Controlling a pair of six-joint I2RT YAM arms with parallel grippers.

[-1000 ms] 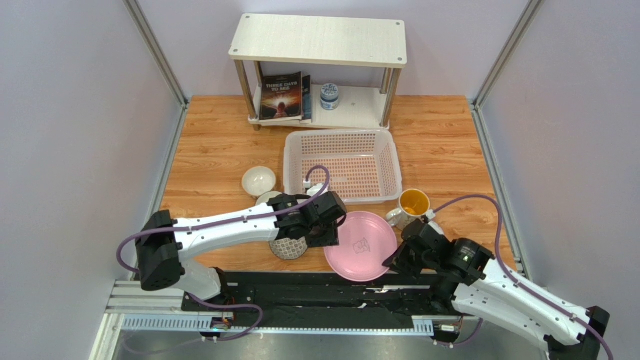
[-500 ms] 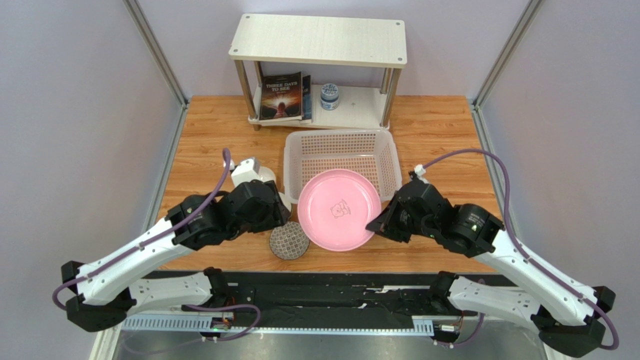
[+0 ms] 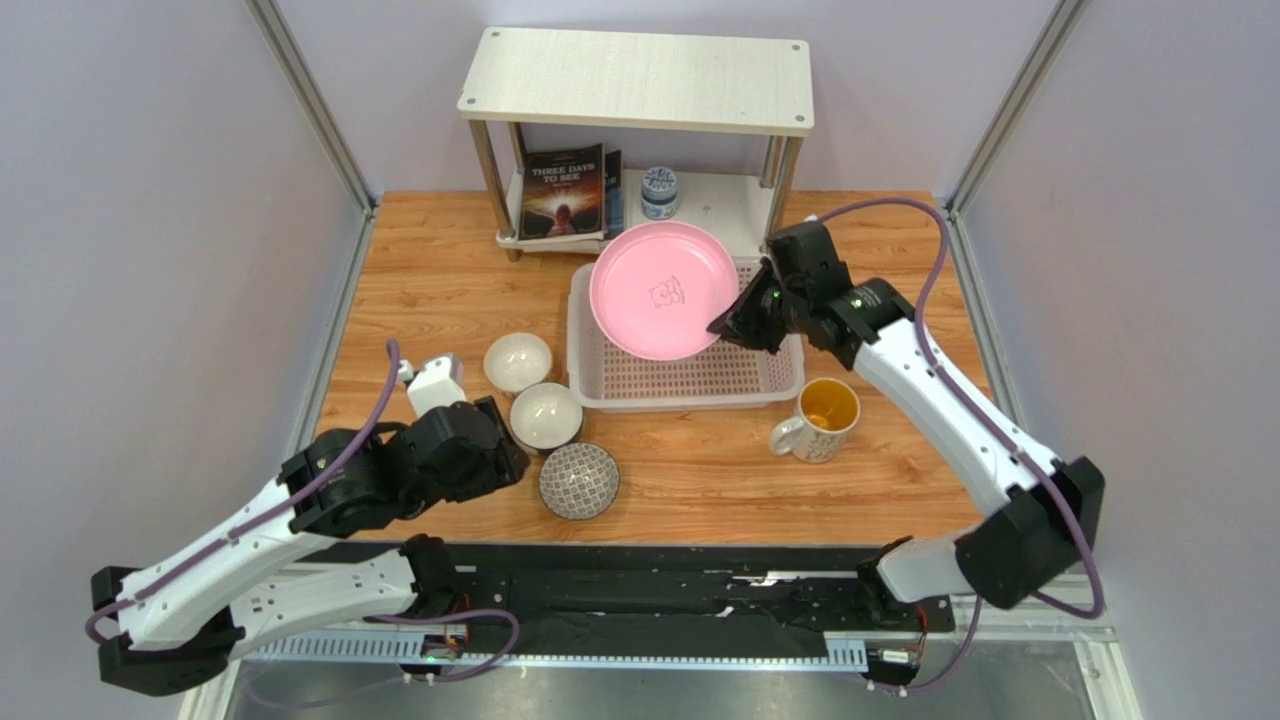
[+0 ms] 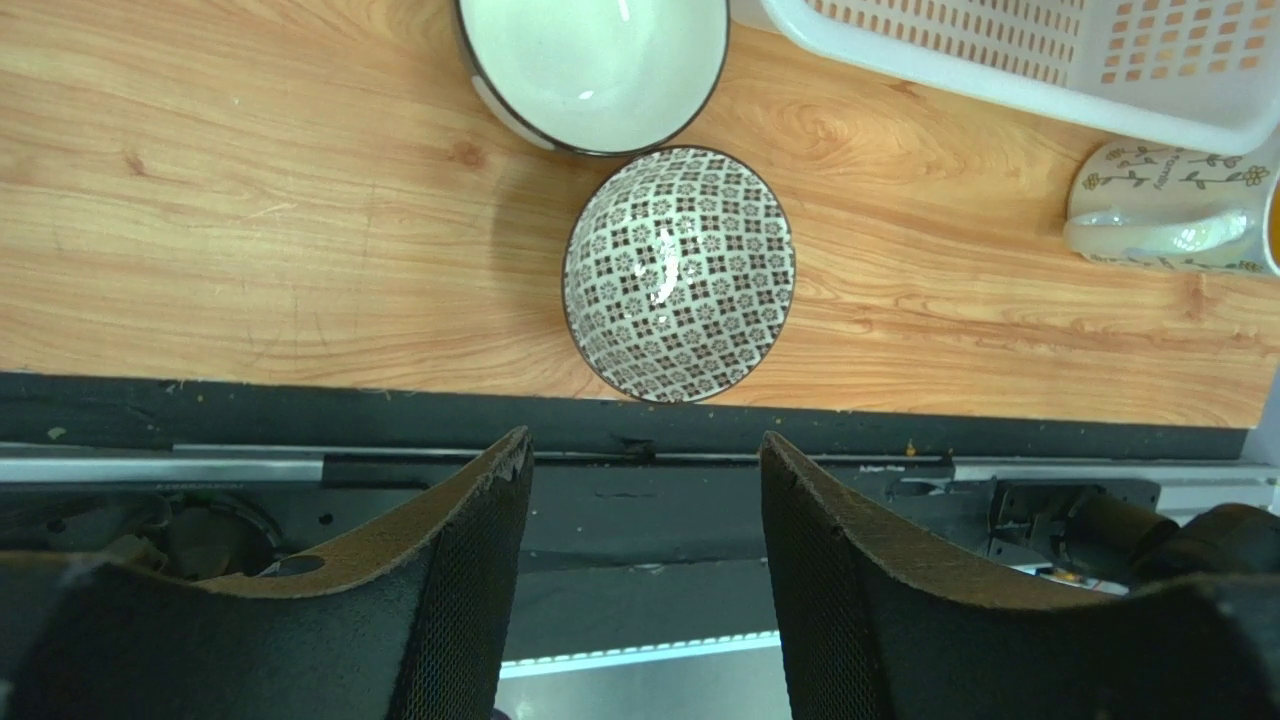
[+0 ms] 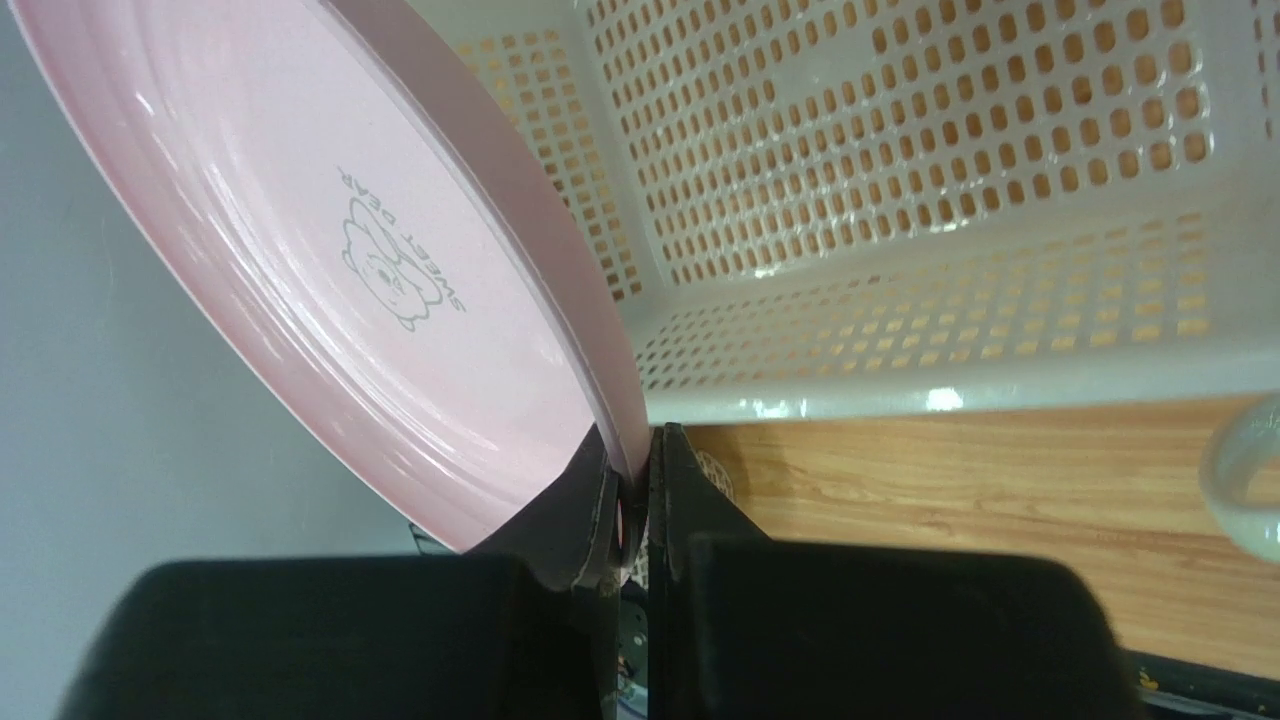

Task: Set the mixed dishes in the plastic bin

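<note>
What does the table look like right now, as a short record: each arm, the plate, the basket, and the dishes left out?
Right gripper: shut on the rim of the pink plate
Plate: tilted, held in the air over the far part of the basket, not set down
Basket: the part that shows holds nothing
Left gripper: open, holding nothing, near the patterned bowl
Out on the table: two white bowls, the patterned bowl, the mug
</note>
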